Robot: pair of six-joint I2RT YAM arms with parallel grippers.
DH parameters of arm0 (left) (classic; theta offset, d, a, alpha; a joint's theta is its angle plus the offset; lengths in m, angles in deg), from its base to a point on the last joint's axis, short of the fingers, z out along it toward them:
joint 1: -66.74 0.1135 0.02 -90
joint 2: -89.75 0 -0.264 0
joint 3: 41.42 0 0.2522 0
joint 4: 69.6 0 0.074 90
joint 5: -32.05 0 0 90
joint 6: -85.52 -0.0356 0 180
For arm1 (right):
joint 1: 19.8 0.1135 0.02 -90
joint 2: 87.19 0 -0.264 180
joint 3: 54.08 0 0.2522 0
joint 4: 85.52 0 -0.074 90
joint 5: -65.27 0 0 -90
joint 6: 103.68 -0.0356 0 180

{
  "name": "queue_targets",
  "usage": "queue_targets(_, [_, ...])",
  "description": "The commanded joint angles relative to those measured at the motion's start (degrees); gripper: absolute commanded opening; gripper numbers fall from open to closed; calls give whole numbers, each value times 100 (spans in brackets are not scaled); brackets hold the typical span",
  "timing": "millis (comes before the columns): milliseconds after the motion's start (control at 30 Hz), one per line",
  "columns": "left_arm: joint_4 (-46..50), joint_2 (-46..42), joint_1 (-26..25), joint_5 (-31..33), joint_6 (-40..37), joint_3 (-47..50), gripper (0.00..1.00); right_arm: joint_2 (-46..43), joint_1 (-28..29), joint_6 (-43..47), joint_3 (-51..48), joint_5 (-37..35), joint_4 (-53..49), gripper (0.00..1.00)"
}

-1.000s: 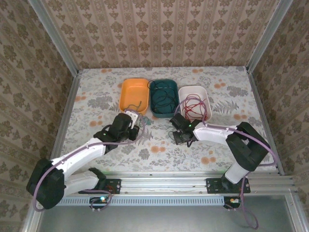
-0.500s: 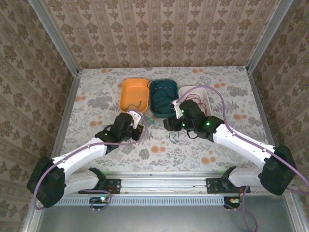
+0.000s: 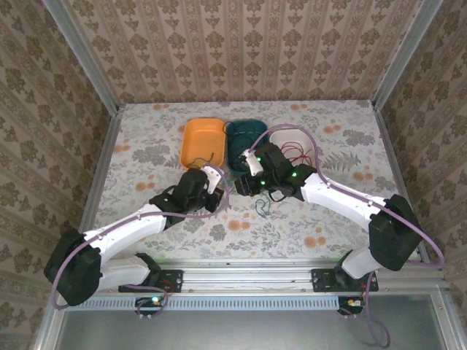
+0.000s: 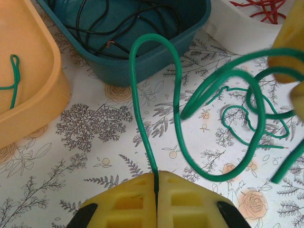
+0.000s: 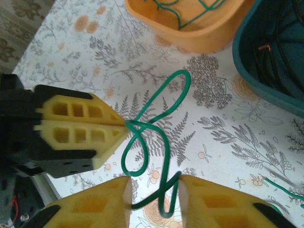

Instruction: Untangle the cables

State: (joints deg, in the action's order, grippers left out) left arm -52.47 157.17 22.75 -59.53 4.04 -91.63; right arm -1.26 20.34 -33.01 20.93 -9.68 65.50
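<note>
A green cable rises in loops from my left gripper, whose yellow fingers are shut on it. In the right wrist view the same cable twists out of the left gripper's tip and passes between my right gripper's fingers, which stand apart around it. From above, the left gripper and the right gripper nearly meet in front of the trays. A thinner green cable lies on the table. Dark cables fill the teal tray; red cables lie in the white tray.
Three trays stand in a row at the back: orange holding a green cable, teal, white. The floral table is walled by patterned panels. The right arm reaches across the teal tray's front.
The right arm lifted off the table and swung left, bringing its gripper up to the left gripper. The left gripper shifted slightly right, still shut on the green cable.
</note>
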Motion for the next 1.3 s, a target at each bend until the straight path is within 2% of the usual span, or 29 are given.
queue_targets(0, [-5,-78,-48,-26,-161,-154,0,50,3,30,124,-39,-71,23])
queue_targets(100, [-20,-130,-57,12,-136,-101,0,39,-15,-30,63,-208,8,10])
queue_targets(200, [-15,-205,-57,219,-68,-9,0,-39,-56,-127,-20,-512,40,5])
queue_targets(333, [-99,-431,83,561,245,174,0,-300,-141,-227,-196,-1182,-48,3])
queue_targets(467, [-272,-695,488,352,631,380,0,-593,-349,-457,-480,-1688,-94,2])
queue_targets(567, [-297,-815,752,174,766,445,0,-970,-543,-575,-695,-1584,18,2])
queue_targets(833, [-479,-903,1144,-213,1068,485,0,-1114,-773,-877,-816,-1318,108,3])
queue_targets(900, [-620,-923,1295,-531,1205,516,0,-1136,-806,-897,-843,-1050,295,7])
queue_targets(933, [-671,-906,1358,-729,1277,490,0,-1132,-805,-888,-839,-858,408,15])
queue_targets(1000, [-751,-848,1455,-984,1477,388,0,-1133,-806,-909,-768,-505,562,41])
queue_targets(1033, [-798,-800,1516,-1034,1639,315,0,-1156,-806,-945,-741,-444,620,48])
queue_targets(1133, [-743,-684,1737,-912,2222,-9,0,-1321,-810,-1039,-728,-549,754,56])
queue_targets(1267, [-562,-486,2078,-511,2887,-495,0,-1476,-815,-1023,-705,-661,696,59])
